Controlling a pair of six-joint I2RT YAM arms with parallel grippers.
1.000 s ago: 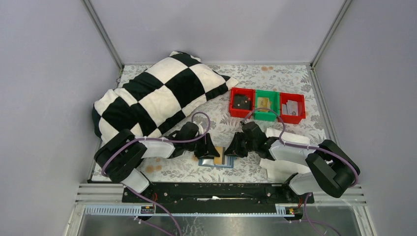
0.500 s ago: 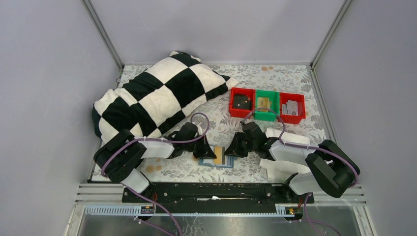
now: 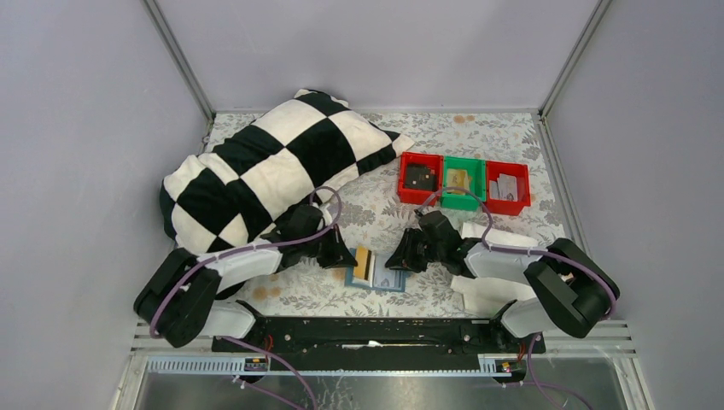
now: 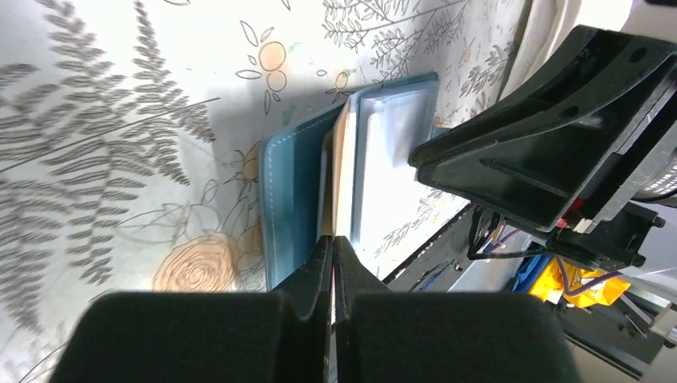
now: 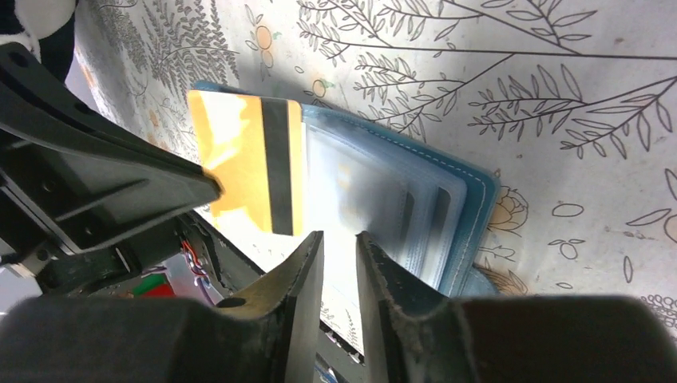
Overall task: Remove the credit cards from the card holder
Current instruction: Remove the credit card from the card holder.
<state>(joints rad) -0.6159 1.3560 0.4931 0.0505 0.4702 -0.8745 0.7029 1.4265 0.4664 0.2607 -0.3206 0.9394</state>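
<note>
While the left end effector [image 4: 333,247] is clamped together on the long edge of a yellow card [image 5: 247,159] with a black magnetic stripe, the card holder [image 3: 386,280] lies opened flat on the fern-patterned worktop [image 3: 512,137], close to the near edge and between the tips of the two arms. Seen from above, the card stands tilted over the holder's left half; whether its far edge sits in a pocket or merely rests against the teal-blue cover cannot be told. In the left wrist view the card shows edge-on, running from the pinching fingers towards the fold of the holder, with the blue cover to its left and a pale clear-fronted panel to its right. The right end effector [image 5: 339,239] reaches in from the other side, its tip at the holder's right-hand panel, where stacked clear sleeves framed in blue show. Its fingers [image 5: 295,271] stand a narrow gap apart; whether they nip a sleeve or only press on the panel cannot be told. Behind the left arm lies a black-and-white checked pillow [image 3: 273,162]. Farther back on the right a red bin [image 3: 420,178], a green bin [image 3: 462,182] and a second red bin [image 3: 506,186] sit touching in a row, each holding small items too small to name.
</note>
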